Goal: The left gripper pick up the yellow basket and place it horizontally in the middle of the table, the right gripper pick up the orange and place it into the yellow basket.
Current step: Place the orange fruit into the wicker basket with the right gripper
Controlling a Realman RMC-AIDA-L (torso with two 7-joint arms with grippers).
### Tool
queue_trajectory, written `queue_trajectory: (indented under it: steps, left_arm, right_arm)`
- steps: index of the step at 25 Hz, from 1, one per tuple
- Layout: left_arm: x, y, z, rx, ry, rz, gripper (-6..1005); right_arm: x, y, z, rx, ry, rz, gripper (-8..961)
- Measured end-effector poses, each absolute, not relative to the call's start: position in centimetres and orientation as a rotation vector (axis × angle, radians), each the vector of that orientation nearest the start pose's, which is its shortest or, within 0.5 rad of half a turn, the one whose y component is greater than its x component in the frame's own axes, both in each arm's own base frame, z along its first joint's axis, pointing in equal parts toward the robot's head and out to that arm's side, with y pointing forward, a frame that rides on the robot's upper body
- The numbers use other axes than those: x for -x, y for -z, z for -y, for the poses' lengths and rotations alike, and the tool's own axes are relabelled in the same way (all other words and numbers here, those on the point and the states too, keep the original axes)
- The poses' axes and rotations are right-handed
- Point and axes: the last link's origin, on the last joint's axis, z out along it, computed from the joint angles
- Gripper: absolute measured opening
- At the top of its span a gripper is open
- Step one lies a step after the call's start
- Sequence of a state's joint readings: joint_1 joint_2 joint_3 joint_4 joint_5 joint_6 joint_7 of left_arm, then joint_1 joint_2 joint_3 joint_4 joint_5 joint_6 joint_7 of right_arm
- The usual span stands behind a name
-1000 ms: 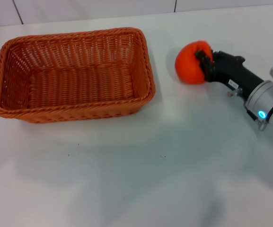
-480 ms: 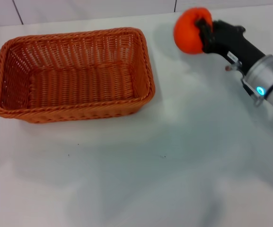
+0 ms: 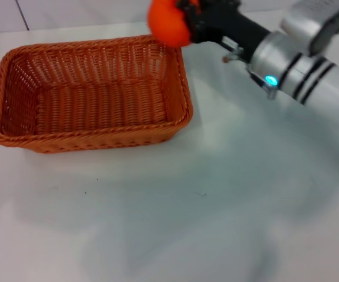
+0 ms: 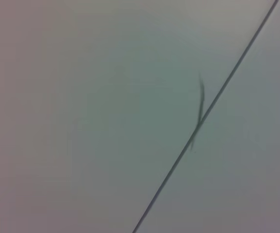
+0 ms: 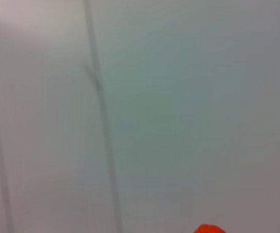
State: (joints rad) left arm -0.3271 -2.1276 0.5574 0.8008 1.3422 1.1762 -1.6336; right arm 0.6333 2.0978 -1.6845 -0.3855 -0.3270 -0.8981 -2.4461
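I see the right gripper (image 3: 188,20) clamping the orange (image 3: 168,22), seemingly above the yellow basket (image 3: 93,94)'s far-right corner.

No readable text, label, brand, number or sign shows in any view. One mark on the right gripper's arm (image 3: 301,70) is a small cyan light, which carries no lettering.
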Motion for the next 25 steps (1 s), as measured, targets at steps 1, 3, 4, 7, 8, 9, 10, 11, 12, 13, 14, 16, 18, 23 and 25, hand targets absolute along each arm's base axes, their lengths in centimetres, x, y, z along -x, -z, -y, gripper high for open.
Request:
queue_trajectory:
  steps: [1, 3, 4, 7, 8, 9, 10, 11, 12, 13, 14, 16, 18, 23, 25]
  left_arm:
    - [32.2, -11.3, -34.3, 1.615, 1.207, 1.006, 891]
    - [32.2, -11.2, -34.5, 1.615, 1.201, 1.006, 891]
    - [32.1, -11.1, -34.5, 1.618, 1.197, 1.003, 891]
    - [32.0, -10.9, -34.7, 1.624, 1.194, 0.999, 890]
    - [32.0, -10.9, -34.8, 1.624, 1.193, 0.999, 890]
    - [31.9, -10.9, -34.8, 1.624, 1.192, 0.999, 890]
    - [31.9, -10.9, -34.9, 1.623, 1.190, 0.999, 890]
    - [31.9, -10.8, -35.0, 1.623, 1.189, 0.999, 890]
    - [31.8, -10.8, -35.1, 1.623, 1.188, 0.999, 890]
    - [31.8, -10.8, -35.2, 1.622, 1.186, 0.999, 890]
    - [31.8, -10.8, -35.3, 1.622, 1.185, 1.000, 890]
    - [31.8, -10.8, -35.4, 1.621, 1.183, 0.999, 890]
    - [31.7, -10.8, -35.5, 1.620, 1.182, 0.997, 890]
    - [31.6, -10.7, -35.7, 1.626, 1.172, 0.997, 890]
    - [31.5, -10.7, -35.8, 1.630, 1.171, 0.996, 890]
  right_arm:
    - [-19.2, 6.2, -40.3, 0.502, 0.933, 2.151, 73]
    - [-17.9, 6.9, -40.6, 0.470, 0.892, 2.186, 73]
    - [-16.8, 7.4, -40.6, 0.441, 0.850, 2.214, 74]
    - [-16.0, 8.0, -40.6, 0.427, 0.809, 2.233, 74]
    - [-15.7, 8.2, -40.5, 0.424, 0.791, 2.240, 74]
    - [-15.4, 8.4, -40.4, 0.419, 0.773, 2.248, 74]
    - [-15.2, 8.6, -40.3, 0.413, 0.760, 2.255, 74]
    - [-15.0, 8.8, -40.1, 0.408, 0.749, 2.261, 74]
    - [-14.9, 9.0, -40.0, 0.406, 0.733, 2.267, 74]
    - [-14.7, 9.1, -39.9, 0.408, 0.721, 2.270, 74]
    - [-14.6, 9.2, -39.8, 0.411, 0.709, 2.273, 73]
    - [-14.6, 9.4, -39.6, 0.419, 0.695, 2.277, 73]
    - [-14.6, 9.5, -39.6, 0.424, 0.686, 2.282, 73]
    - [-14.5, 9.5, -39.5, 0.434, 0.674, 2.280, 71]
    - [-14.4, 9.5, -39.5, 0.428, 0.666, 2.277, 71]
